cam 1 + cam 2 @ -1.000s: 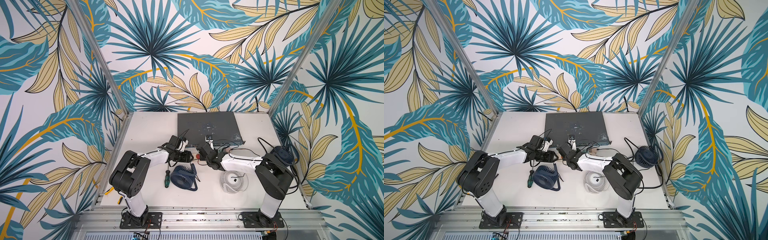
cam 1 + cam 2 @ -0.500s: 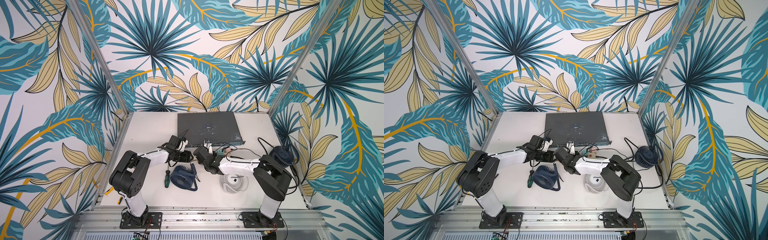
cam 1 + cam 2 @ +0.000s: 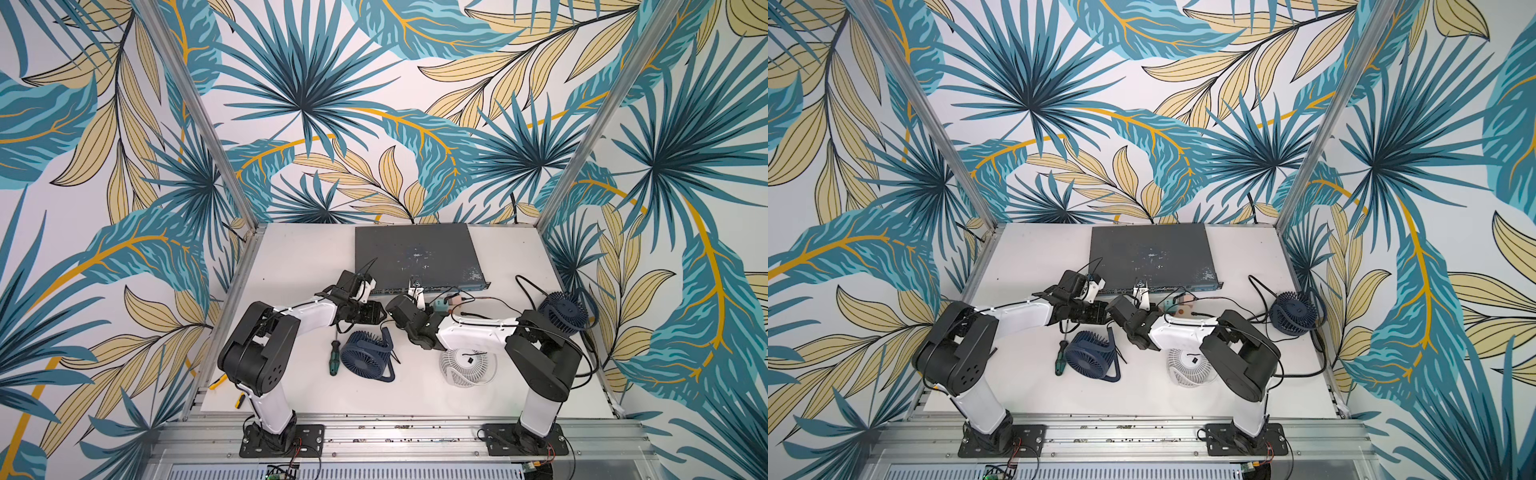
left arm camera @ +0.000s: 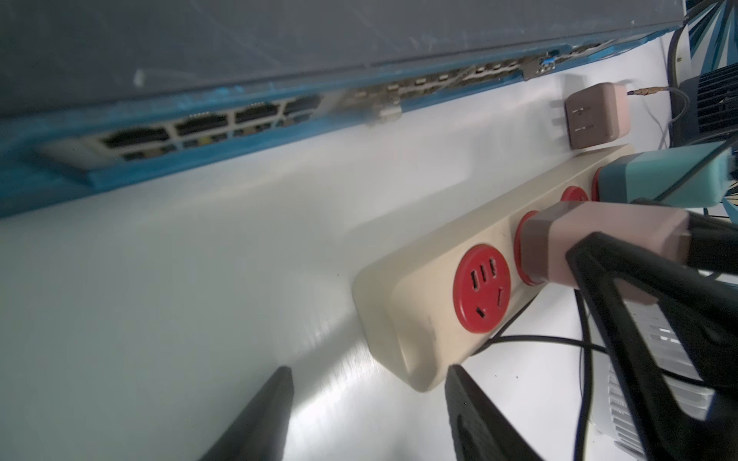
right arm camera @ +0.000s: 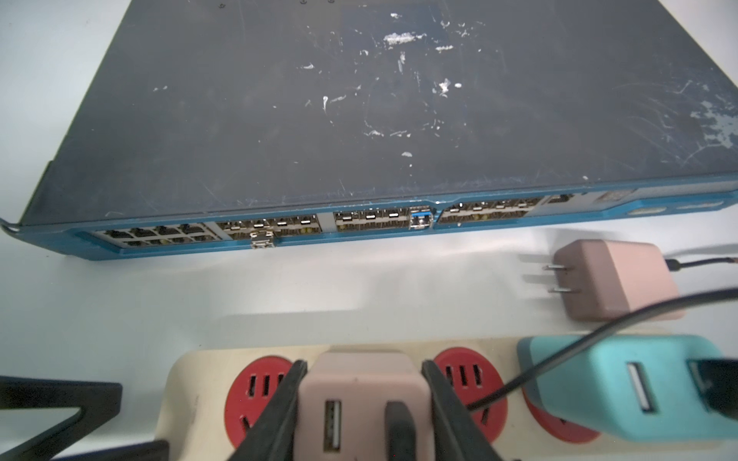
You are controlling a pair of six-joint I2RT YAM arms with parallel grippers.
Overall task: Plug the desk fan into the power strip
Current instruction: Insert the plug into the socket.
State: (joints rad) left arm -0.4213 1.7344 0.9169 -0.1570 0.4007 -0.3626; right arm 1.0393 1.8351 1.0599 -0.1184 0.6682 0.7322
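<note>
Right wrist view shows the right gripper (image 5: 364,365) clamped on the pink adapter (image 5: 361,403), apparently seated in the 2nd socket of the power strip (image 5: 191,383) beside the network switch (image 5: 359,99); the left gripper (image 4: 369,369) jaws stand apart at the strip's end, so only release seems left.

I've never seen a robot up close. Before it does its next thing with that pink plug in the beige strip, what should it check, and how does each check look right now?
1. Grip: right end effector is closed on the pink adapter: ok.
2. Seating: adapter sits against its red socket in the power strip, no prongs showing: ok.
3. Bracing: left end effector hangs open at the strip's end, gripping nothing: not ok.
4. Wiring: where the adapter's cable leads: cannot tell.
5. Clearance: teal adapter sits apart from the grip, one free socket between: ok.
</note>
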